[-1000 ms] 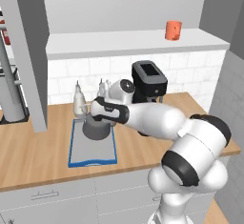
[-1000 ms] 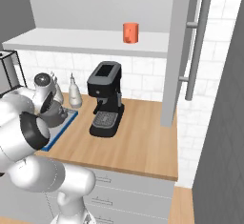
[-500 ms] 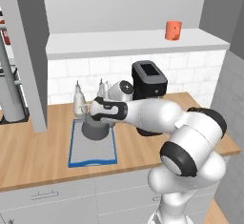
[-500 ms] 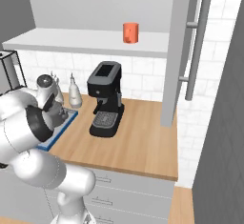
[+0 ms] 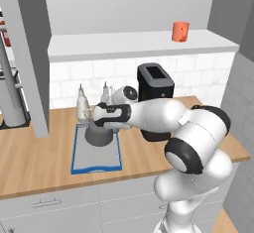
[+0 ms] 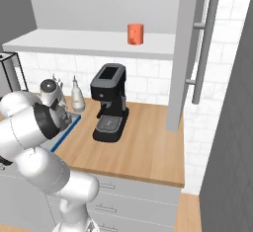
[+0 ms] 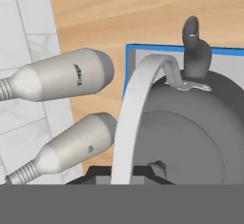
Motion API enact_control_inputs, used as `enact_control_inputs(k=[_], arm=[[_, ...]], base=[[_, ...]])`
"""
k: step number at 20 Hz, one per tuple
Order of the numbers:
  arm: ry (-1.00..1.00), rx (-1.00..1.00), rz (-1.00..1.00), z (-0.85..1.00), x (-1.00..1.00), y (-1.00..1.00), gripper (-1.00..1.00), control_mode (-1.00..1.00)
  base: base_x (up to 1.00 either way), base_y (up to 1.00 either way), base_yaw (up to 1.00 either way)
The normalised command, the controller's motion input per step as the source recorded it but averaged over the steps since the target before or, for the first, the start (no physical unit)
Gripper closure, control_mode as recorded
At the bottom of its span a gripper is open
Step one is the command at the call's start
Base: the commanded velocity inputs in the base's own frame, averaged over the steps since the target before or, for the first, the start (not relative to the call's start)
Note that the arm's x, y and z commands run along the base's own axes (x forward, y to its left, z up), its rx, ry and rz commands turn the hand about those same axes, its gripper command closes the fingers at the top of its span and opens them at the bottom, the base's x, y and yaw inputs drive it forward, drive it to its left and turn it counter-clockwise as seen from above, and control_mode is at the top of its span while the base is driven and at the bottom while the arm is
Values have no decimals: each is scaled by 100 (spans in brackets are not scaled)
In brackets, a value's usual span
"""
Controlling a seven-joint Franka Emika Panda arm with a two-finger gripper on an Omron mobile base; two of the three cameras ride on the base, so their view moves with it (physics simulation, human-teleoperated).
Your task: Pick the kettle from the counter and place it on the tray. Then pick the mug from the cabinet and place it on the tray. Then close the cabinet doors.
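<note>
a white robot arm reached across a wooden worktop (image 5: 30, 157) toward the tiled back wall. its end effector (image 5: 91, 121) was closed on the thin arched handle of the dark grey kettle (image 5: 99, 135), the handle running up between the fingers in the hand view. the kettle sat on the far end of the blue-rimmed grey tray (image 5: 96, 157), or hung just above it; contact could not be told. two pale bottles (image 5: 82, 106) stood just beyond the tray at about 12 o'clock, and a black coffee machine (image 6: 108, 102) stood near it at about 3 o'clock. the orange mug (image 5: 180, 31) waited on the white cabinet shelf (image 5: 124, 43) above, at about 1 o'clock from the kettle, well apart. a cabinet door (image 6: 185, 48) with a long silver bar handle stood open. the first step, placing the kettle, looked nearly finished. the next move likely called for releasing the handle, lifting clear without tipping the kettle or knocking the bottles, then reaching up for the mug.
</note>
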Motion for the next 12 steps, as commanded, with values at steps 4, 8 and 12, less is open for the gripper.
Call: enact_control_inputs(k=[4,8,12], arm=[[0,0,-2,-14,9,5,100,-100],[0,0,-2,-10,4,3,-100,-100],[-1,0,0,0,-2,0,-100,-100]], base=[[0,0,0],[0,0,0],[0,0,0]])
